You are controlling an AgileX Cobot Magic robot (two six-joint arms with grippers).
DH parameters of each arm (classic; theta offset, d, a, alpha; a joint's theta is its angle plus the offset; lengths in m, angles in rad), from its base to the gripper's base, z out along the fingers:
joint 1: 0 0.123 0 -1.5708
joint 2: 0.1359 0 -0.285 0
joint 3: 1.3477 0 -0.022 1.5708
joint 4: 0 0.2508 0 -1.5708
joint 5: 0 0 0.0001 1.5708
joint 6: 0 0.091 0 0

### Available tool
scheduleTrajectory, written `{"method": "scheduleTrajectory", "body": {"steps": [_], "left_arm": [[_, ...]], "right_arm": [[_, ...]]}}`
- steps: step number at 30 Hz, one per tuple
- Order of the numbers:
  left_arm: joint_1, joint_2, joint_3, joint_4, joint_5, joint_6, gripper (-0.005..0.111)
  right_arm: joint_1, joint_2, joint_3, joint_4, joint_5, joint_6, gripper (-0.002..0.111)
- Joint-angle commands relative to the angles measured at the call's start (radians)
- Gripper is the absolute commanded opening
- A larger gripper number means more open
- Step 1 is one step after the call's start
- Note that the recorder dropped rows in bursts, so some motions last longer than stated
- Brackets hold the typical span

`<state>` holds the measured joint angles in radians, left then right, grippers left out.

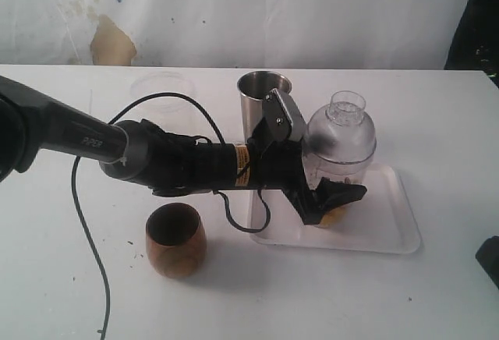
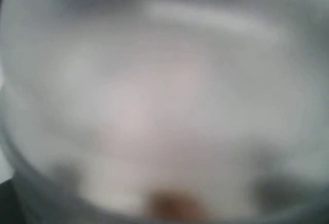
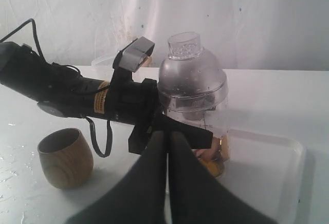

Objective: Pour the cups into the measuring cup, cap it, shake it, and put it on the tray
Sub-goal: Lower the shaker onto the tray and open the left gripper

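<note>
Nearest the lens, the right gripper [image 3: 167, 139] hung with jaws shut on nothing, while the left gripper [image 1: 335, 202], jaws wide, clasped the capped measuring cup [image 1: 343, 170] standing on the tray [image 1: 390, 231], so release should be slow and level.

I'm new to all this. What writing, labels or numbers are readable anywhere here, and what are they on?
"PIPER": white letters on the left arm.
Print on the yellow label near that arm's wrist: too small to read.
Marks on the measuring cup: none legible.
No other writing shows.
</note>
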<state>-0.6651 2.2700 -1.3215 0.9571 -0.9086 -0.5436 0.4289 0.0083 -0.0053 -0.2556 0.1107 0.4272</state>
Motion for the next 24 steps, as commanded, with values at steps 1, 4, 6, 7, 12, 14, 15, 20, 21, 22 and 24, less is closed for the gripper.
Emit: {"method": "scheduleTrajectory", "body": {"steps": [1, 4, 6, 7, 12, 14, 15, 20, 21, 22, 24], "left_arm": [[-0.004, -0.008, -0.008, -0.007, -0.043, 0.003, 0.06], [-0.004, -0.008, -0.008, -0.007, -0.051, -0.011, 0.074], [-0.004, -0.008, -0.008, -0.007, -0.061, -0.043, 0.08], [-0.004, -0.01, -0.006, -0.007, -0.065, -0.053, 0.083], [-0.004, -0.014, -0.004, 0.016, -0.063, -0.098, 0.096], [-0.004, -0.014, -0.004, 0.028, -0.063, -0.116, 0.102], [-0.001, -0.014, -0.004, 0.038, -0.063, -0.121, 0.104], [0.009, -0.03, -0.004, 0.113, -0.009, -0.21, 0.105], [0.015, -0.04, -0.004, 0.148, 0.021, -0.244, 0.105], [0.016, -0.051, -0.004, 0.176, 0.044, -0.277, 0.105], [0.025, -0.075, -0.004, 0.25, 0.088, -0.367, 0.105]], "right_arm": [[0.002, -0.005, 0.005, -0.008, -0.001, -0.005, 0.001], [0.002, -0.005, 0.005, -0.008, -0.001, -0.005, 0.001], [0.002, -0.005, 0.005, -0.008, -0.001, -0.005, 0.001], [0.002, -0.005, 0.005, -0.008, -0.001, -0.005, 0.001], [0.002, -0.005, 0.005, -0.008, -0.001, -0.005, 0.001], [0.002, -0.005, 0.005, -0.008, -0.001, -0.005, 0.001], [0.002, -0.005, 0.005, -0.008, -0.001, -0.005, 0.001], [0.002, -0.005, 0.005, -0.008, -0.001, -0.005, 0.001], [0.002, -0.005, 0.005, -0.008, -0.001, -0.005, 0.001], [0.002, -0.005, 0.005, -0.008, -0.001, -0.005, 0.001], [0.002, -0.005, 0.005, -0.008, -0.001, -0.005, 0.001]]}}
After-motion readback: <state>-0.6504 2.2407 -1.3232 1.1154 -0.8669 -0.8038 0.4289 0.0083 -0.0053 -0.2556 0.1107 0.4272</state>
